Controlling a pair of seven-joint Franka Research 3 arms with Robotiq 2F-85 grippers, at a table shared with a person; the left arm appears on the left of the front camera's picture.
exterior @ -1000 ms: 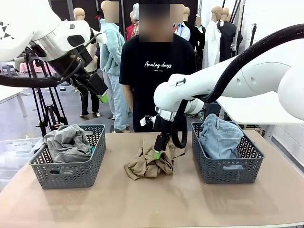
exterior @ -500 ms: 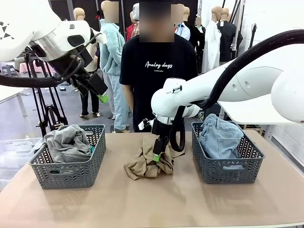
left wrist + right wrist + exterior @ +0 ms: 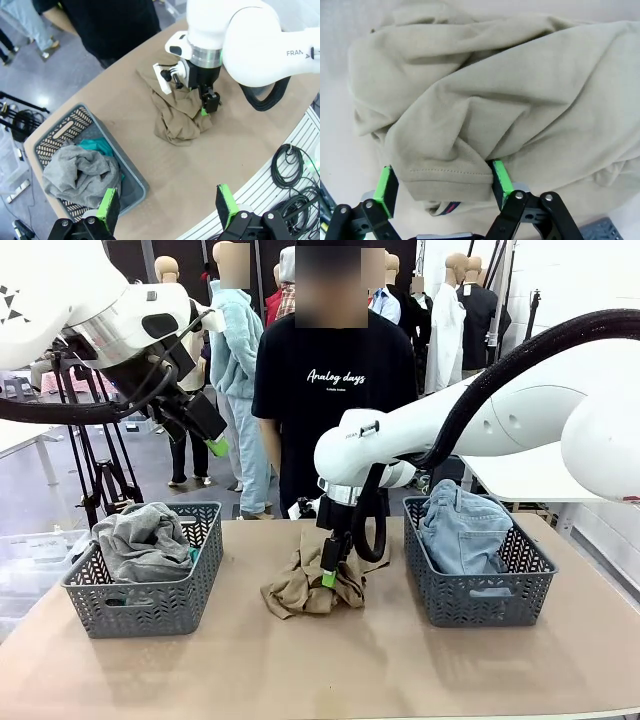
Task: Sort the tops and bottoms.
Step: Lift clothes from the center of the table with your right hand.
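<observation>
A tan khaki top point(image 3: 296, 592) lies crumpled at the table's middle. My right gripper point(image 3: 328, 575) points down into it, open, with a hemmed fold of the tan top point(image 3: 495, 100) between its green pads point(image 3: 501, 181). The left wrist view shows that gripper point(image 3: 205, 107) on the tan top point(image 3: 177, 122) from above. A heather grey top point(image 3: 140, 540) and a bit of a teal top point(image 3: 97, 146) fill the left basket point(image 3: 140, 608). Denim bottoms point(image 3: 462, 525) sit in the right basket point(image 3: 480, 602). My left gripper point(image 3: 215, 445) hangs high at the left, open and empty.
A person in a black T-shirt point(image 3: 330, 390) stands at the table's far edge, behind the tan top. Bare tabletop point(image 3: 320, 670) runs along the near side. Coiled cables point(image 3: 290, 165) lie off the table's edge.
My right arm has lowered its gripper further into the tan top. The left arm has stayed still.
</observation>
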